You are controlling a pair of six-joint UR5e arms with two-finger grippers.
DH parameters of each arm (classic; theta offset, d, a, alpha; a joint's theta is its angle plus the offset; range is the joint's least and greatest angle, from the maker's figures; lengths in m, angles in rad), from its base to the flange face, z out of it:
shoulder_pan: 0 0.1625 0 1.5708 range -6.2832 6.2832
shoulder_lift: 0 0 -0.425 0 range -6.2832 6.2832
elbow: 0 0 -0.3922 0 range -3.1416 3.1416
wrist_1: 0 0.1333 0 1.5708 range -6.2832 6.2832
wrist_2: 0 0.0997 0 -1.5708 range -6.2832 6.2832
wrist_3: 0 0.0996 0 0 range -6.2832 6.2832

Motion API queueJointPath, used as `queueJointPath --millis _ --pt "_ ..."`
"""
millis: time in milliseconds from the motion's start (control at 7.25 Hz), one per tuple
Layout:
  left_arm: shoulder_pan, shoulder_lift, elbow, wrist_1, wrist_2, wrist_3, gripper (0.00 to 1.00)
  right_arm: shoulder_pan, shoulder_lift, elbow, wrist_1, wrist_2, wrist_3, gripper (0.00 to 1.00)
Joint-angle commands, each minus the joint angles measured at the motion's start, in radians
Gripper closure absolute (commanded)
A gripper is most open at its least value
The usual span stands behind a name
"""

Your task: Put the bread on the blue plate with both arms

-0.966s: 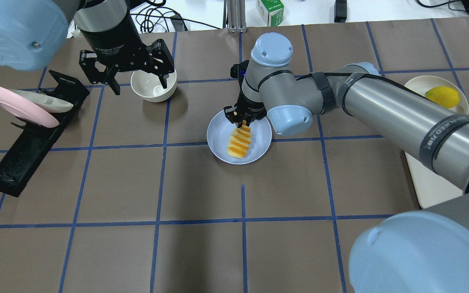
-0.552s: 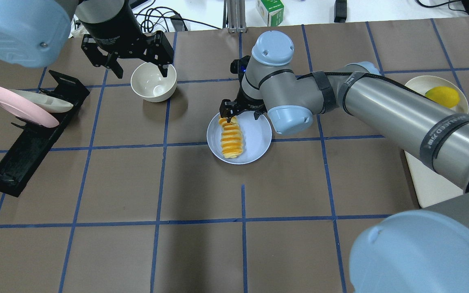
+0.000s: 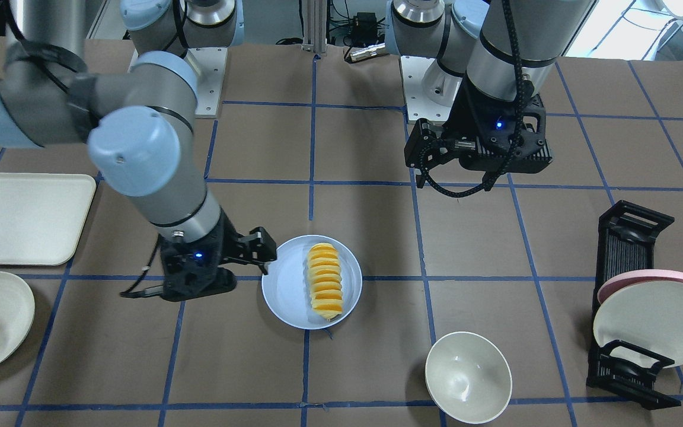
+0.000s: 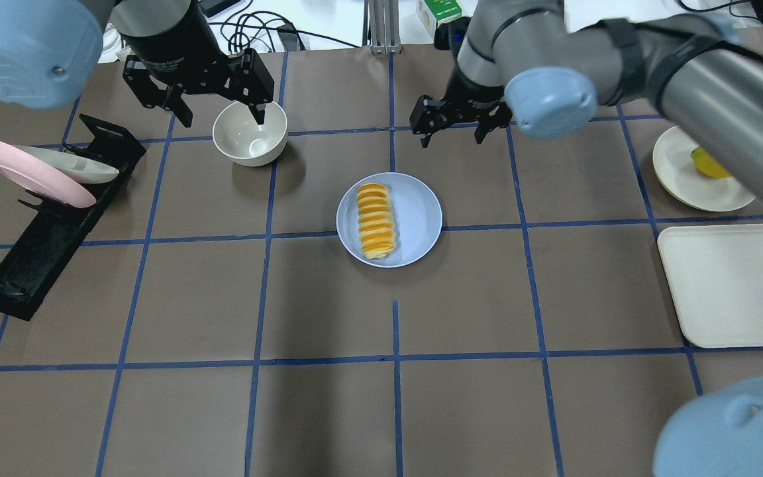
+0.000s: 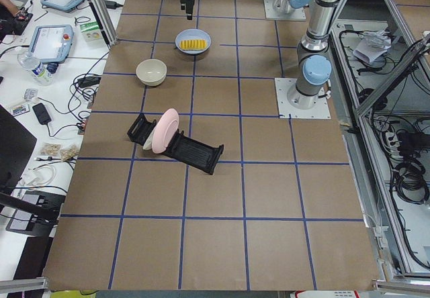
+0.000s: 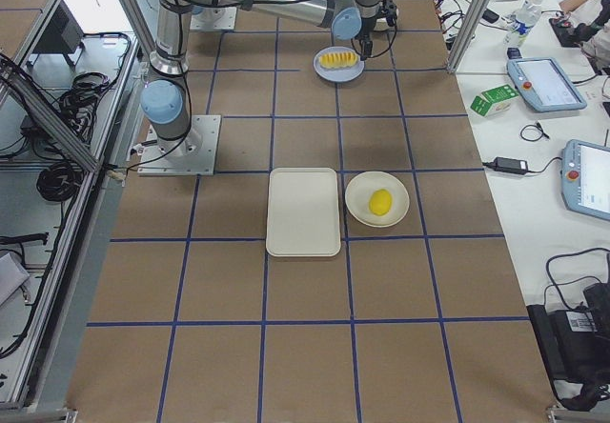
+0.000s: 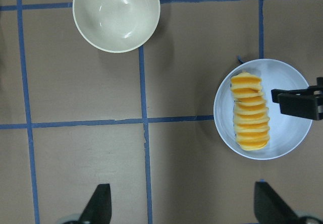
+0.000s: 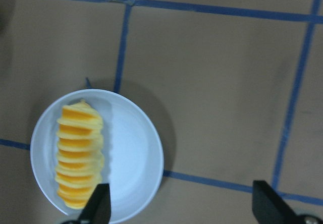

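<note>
The bread (image 4: 375, 220) lies flat on the left half of the blue plate (image 4: 414, 218) at mid-table, and nothing touches it. It also shows in the front view (image 3: 325, 280) on the plate (image 3: 285, 284). My right gripper (image 4: 452, 136) is open and empty, raised above the table behind and right of the plate. Its wrist view looks down on the bread (image 8: 78, 153) and the plate (image 8: 136, 158). My left gripper (image 4: 222, 119) is open and empty, high above the table in front of a cream bowl (image 4: 250, 132). Its wrist view shows the bread (image 7: 250, 110).
A black rack (image 4: 37, 232) at the left holds a pink plate (image 4: 30, 173) and a cream plate. A cream plate (image 4: 686, 172) with a yellow fruit (image 4: 709, 162) and a cream tray (image 4: 732, 285) lie at the right.
My right gripper opened off the bread's far end, and the bread settled flat on the blue plate. That gripper then rose and moved back and to the right. My left gripper drifted slightly back.
</note>
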Motion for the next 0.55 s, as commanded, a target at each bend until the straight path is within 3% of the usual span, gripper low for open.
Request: queueJointPath --millis 0,138,414 --pt "0.001 0.009 -0.010 -0.001 0.001 -0.006 0.00 -0.087 -0.110 -0.068 0.203 -0.181 -0.046 0.00" --pt "0.001 0.018 -0.024 -0.001 0.001 -0.006 0.00 -0.092 -0.189 -0.069 0.281 -0.175 -0.045 0.00" --pt "0.001 0.019 -0.029 0.001 0.001 -0.006 0.00 -0.089 -0.207 -0.069 0.335 -0.100 -0.002 0.00"
